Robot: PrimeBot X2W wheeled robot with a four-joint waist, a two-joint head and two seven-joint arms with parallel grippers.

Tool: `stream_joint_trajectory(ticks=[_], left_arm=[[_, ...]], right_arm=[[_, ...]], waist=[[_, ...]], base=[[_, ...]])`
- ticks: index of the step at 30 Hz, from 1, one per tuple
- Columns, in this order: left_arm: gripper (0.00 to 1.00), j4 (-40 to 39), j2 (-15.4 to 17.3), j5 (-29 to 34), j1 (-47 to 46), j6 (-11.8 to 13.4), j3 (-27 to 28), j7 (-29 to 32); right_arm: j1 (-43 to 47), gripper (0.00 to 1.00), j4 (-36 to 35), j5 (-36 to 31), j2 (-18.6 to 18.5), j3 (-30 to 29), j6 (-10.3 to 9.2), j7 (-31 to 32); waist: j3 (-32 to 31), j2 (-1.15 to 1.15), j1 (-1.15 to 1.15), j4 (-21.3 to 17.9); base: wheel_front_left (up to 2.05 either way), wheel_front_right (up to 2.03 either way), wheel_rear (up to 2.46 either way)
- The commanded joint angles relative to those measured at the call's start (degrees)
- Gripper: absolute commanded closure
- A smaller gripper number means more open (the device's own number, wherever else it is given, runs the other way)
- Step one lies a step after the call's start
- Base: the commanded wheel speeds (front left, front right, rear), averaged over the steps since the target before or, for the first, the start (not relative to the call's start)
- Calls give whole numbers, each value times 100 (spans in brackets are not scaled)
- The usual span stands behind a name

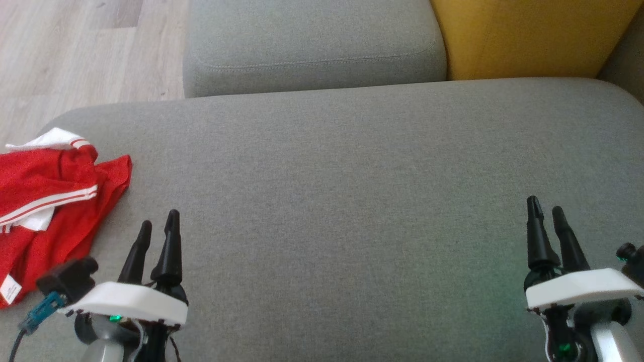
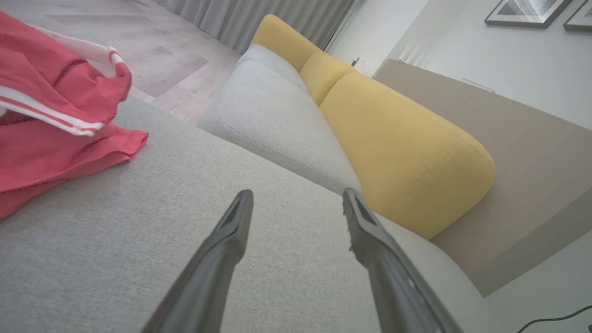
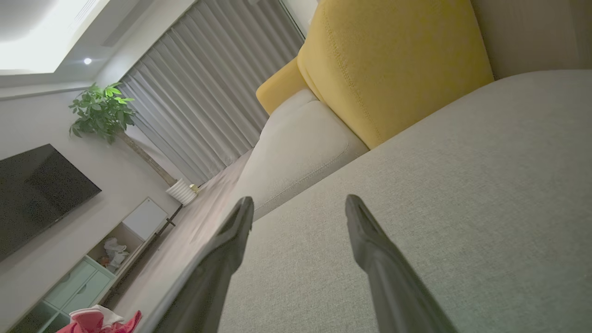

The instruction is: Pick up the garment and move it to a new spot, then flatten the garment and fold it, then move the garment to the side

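The garment (image 1: 48, 206) is red with white stripes and white trim, lying crumpled at the left edge of the grey sofa seat (image 1: 352, 201). In the left wrist view the garment (image 2: 51, 120) fills the upper left. A corner of the garment (image 3: 99, 321) peeks in at the bottom left of the right wrist view. My left gripper (image 1: 158, 223) hovers just right of the garment, open and holding nothing. My right gripper (image 1: 546, 208) stands far to the right over bare cushion, open too. Its fingers (image 3: 370, 249) have only grey fabric between them.
A second grey cushion (image 1: 312, 45) and a yellow back cushion (image 1: 533, 35) lie beyond the seat. Wooden floor (image 1: 75, 50) drops off at the far left. A plant (image 3: 101, 111), curtains (image 3: 208, 101) and a dark screen (image 3: 37, 194) stand across the room.
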Motion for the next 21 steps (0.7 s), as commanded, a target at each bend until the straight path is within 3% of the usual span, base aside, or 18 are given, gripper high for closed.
stream_joint_trajectory(ticks=[1, 21], left_arm=[[0, -268, 160, 224, -189, 45, 60, -81], [0, -281, 414, 1458, -23, 344, -256, -416]], right_arm=[[-82, 0, -223, -221, -103, 107, 26, -107], [-18, 0, -178, -1773, -102, 283, 33, -358]], waist=[[-10, 0, 0, 1], [-74, 0, 0, -19]], base=[[0, 0, 0], [0, 0, 0]])
